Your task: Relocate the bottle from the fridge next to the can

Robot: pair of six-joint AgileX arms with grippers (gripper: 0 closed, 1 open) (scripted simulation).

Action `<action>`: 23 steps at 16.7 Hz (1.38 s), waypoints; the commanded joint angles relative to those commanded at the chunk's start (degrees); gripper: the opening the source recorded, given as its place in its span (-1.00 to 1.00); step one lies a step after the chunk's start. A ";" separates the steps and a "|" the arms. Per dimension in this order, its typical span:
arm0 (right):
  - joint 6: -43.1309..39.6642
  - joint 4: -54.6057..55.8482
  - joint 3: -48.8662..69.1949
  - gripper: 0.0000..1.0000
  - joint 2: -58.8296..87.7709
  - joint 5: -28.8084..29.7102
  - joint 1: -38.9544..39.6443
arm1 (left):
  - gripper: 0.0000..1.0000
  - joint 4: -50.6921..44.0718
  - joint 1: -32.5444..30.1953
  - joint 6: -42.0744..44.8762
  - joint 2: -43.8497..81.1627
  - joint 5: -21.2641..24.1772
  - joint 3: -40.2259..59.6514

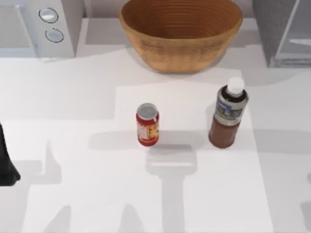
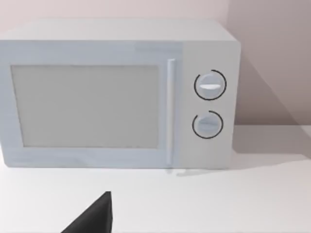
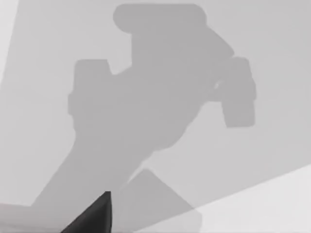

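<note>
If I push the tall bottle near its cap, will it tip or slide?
Probably tip: the bottle is tall on a narrow base, standing upright on the table. It looks full of dark liquid, so likely heavy for its size. Its smooth sides may slip.

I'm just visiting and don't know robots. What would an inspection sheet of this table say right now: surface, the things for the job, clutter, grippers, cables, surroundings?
Surface: white table, crossed by grey shadows of the arms.
Job's things: bottle stands upright on the table, out of the fridge, to the right of the can with a gap between them; can upright near the middle.
Clutter: wicker basket at the back; white microwave with two knobs at the back left, door closed.
Grippers: left arm parked at the table's left edge; a dark fingertip shows in the left wrist view, another in the right wrist view. Neither holds anything seen.
Cables: nothing seen.
Surroundings: pale wall behind the microwave.
</note>
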 joint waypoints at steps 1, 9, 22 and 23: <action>-4.87 -0.08 1.59 1.00 4.81 -2.28 -4.18 | 1.00 0.00 0.00 0.00 0.00 0.00 0.00; -44.93 -0.64 14.61 1.00 44.61 -21.41 -38.86 | 1.00 0.00 0.00 0.00 0.00 0.00 0.00; -80.64 -0.92 26.22 1.00 80.48 -38.74 -70.47 | 1.00 0.00 0.00 0.00 0.00 0.00 0.00; -80.64 -0.92 26.22 1.00 80.48 -38.74 -70.47 | 1.00 0.00 0.00 0.00 0.00 0.00 0.00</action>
